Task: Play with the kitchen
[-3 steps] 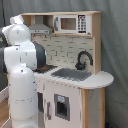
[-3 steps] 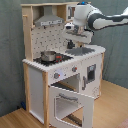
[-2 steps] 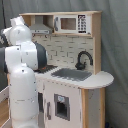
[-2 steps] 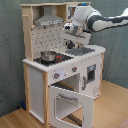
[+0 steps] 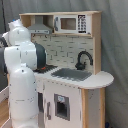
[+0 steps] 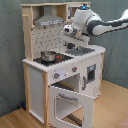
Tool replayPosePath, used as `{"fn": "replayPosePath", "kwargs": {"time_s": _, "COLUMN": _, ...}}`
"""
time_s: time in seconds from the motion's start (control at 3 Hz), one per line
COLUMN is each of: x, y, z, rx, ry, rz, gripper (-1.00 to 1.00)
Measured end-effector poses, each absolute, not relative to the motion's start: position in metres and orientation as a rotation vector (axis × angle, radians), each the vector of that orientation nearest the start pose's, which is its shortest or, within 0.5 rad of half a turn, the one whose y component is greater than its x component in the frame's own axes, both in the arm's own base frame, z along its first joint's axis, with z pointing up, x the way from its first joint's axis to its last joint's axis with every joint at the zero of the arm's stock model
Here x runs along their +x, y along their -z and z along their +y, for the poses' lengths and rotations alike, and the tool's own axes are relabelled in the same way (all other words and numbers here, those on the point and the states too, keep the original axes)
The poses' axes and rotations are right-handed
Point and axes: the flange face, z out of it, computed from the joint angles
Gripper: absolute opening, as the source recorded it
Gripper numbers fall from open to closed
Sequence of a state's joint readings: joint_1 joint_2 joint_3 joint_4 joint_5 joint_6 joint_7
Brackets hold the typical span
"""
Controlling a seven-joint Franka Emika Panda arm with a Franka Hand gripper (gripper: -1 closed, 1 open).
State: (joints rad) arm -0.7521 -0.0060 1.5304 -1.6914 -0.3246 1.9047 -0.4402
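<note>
Kitchen (image 6: 60,75) unit stands on the floor against a grey curtain, hood and microwave (image 5: 70,23) above, sink (image 5: 71,74) and black faucet (image 5: 83,59) on its worktop (image 5: 100,79). In the second exterior view the oven door (image 6: 70,102) hangs open toward the near side, probably left so for play access. A small pot (image 6: 48,55) sits on the stovetop. The arm reaches in from the second exterior view's right, with the claw (image 6: 69,31) held above the worktop, between hood and sink, apart from the pot. Whether its fingers are spread or closed cannot be told.
</note>
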Motion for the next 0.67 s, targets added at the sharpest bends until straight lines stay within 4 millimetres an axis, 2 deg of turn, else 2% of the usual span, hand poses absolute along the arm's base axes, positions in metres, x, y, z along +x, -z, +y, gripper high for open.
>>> {"fn": "replayPosePath", "kwargs": {"time_s": 0.33, "x": 0.423, "y": -0.596, "z": 0.391, "rx": -2.812, "ry": 0.342, "rz": -1.992, "gripper": 1.00}}
{"fn": "replayPosePath", "kwargs": {"time_s": 0.67, "x": 0.394, "y": -0.595, "z": 0.412, "rx": -2.888, "ry": 0.313, "rz": -2.003, "gripper": 1.00}}
